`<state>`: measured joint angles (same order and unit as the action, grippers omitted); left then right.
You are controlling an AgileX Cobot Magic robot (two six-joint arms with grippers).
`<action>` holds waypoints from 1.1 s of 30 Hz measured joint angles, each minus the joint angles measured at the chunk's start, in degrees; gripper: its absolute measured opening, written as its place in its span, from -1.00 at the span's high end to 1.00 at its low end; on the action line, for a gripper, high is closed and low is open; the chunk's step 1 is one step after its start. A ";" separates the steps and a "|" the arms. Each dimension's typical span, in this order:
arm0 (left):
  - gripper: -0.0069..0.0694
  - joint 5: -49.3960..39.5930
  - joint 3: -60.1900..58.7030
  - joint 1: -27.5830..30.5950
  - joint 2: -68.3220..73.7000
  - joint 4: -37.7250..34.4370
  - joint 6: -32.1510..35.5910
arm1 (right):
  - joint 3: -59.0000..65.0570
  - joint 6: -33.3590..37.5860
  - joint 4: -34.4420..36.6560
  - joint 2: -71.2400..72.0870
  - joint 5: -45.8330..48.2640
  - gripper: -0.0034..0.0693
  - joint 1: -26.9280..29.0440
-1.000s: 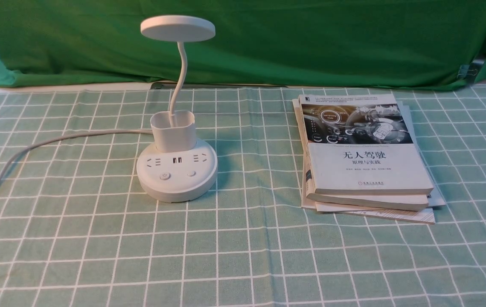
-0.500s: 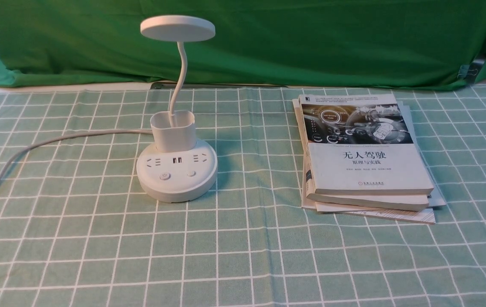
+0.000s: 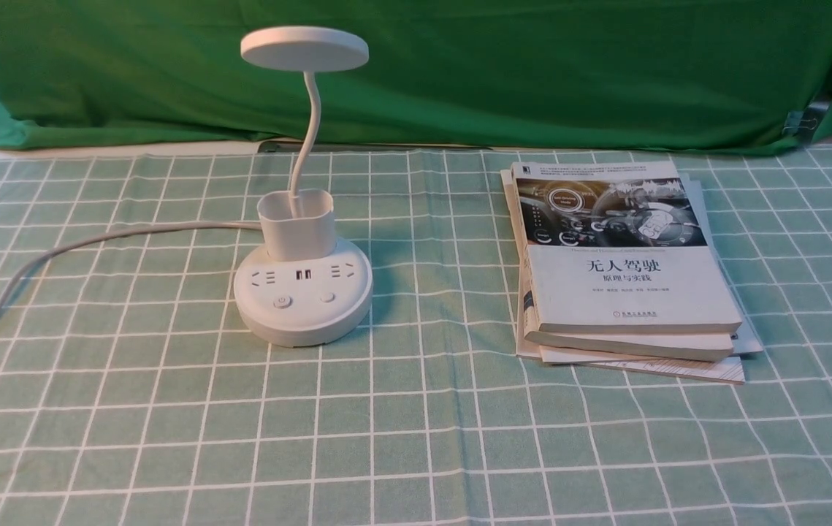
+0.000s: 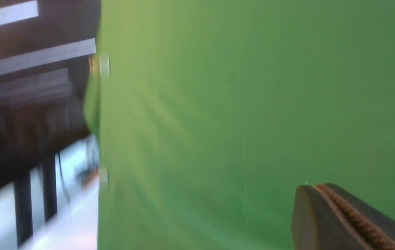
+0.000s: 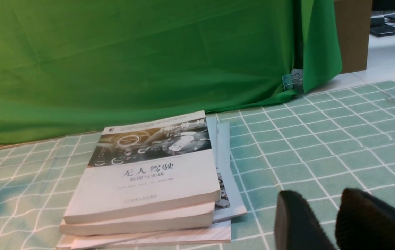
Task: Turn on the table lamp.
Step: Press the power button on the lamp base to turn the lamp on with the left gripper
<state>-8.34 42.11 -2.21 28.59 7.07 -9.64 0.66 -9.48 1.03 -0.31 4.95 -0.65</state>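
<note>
table lamp [image 3: 303,288] looks unlit, left half of counter [image 3: 416,438] | left hand [image 4: 317,189] pinched closed, empty; right hand [image 5: 336,205] partly open | risk: I jab the wrong one of the buttons [image 3: 283,301], or the base skids

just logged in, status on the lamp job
Left hand shut, right hand partly open. White plastic disc-headed table lamp upright, no glow seen, buttons unblocked. Stack of white paperback books apart on its right.
</note>
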 joint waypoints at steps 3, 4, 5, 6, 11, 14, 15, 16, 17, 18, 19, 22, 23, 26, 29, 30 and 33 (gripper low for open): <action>0.81 -4.02 -0.41 -1.64 7.22 -5.73 0.92 | 0.00 0.00 0.00 0.00 -0.05 0.24 0.00; 0.81 -6.59 -0.48 -2.44 9.95 -8.77 1.97 | 0.00 0.00 0.00 0.00 -0.05 0.24 0.00; 0.81 -8.89 -0.48 -3.15 12.19 -11.61 3.61 | 0.00 0.00 0.00 0.00 -0.05 0.24 0.00; 0.81 -12.41 -0.48 -4.29 15.75 -16.55 5.89 | 0.00 0.00 0.00 0.00 -0.05 0.24 0.00; 0.81 -21.29 -0.48 -11.25 30.94 -36.50 20.67 | 0.00 0.00 0.00 0.00 -0.05 0.24 0.00; 0.81 -21.06 0.32 -18.04 39.27 -38.92 22.48 | 0.00 0.00 0.00 0.00 -0.05 0.24 0.00; 0.81 -20.54 1.20 -20.41 42.16 -37.73 21.75 | 0.00 0.00 0.00 0.00 -0.05 0.24 0.00; 0.81 -20.20 2.14 -22.13 44.50 -35.65 20.14 | 0.00 0.00 0.00 0.00 -0.05 0.24 0.00; 0.81 -19.84 3.66 -23.92 46.80 -33.47 18.36 | 0.00 0.00 0.00 0.00 -0.14 0.24 0.00; 0.81 -19.84 5.45 -25.25 49.54 -30.40 15.81 | 0.00 0.00 0.00 0.00 -0.20 0.24 0.00; 0.81 -19.89 7.89 -26.26 53.31 -26.06 12.79 | 0.00 0.00 0.00 0.00 -0.20 0.24 0.00; 0.81 -21.32 13.73 -26.86 59.95 -20.17 8.46 | 0.00 0.00 0.00 0.00 -0.20 0.24 0.00; 0.81 -22.15 16.40 -26.92 62.29 -17.76 7.53 | 0.00 0.00 0.00 0.00 -0.20 0.24 0.00; 0.81 -23.03 21.91 -27.04 68.27 -12.68 4.88 | 0.00 0.00 0.00 0.00 -0.20 0.24 0.00; 0.81 -23.44 26.59 -26.94 72.61 -7.43 1.04 | 0.00 0.00 0.00 0.00 -0.20 0.24 0.00; 0.81 -23.56 27.74 -26.70 73.41 -6.75 0.37 | 0.00 0.00 0.00 0.00 -0.20 0.24 0.00; 0.81 -23.98 31.04 -25.35 76.86 -5.47 -1.12 | 0.00 0.00 0.00 0.00 -0.20 0.24 0.00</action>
<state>-32.32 73.15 -27.56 105.45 1.60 -10.76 0.66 -9.48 1.03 -0.31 4.75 -0.65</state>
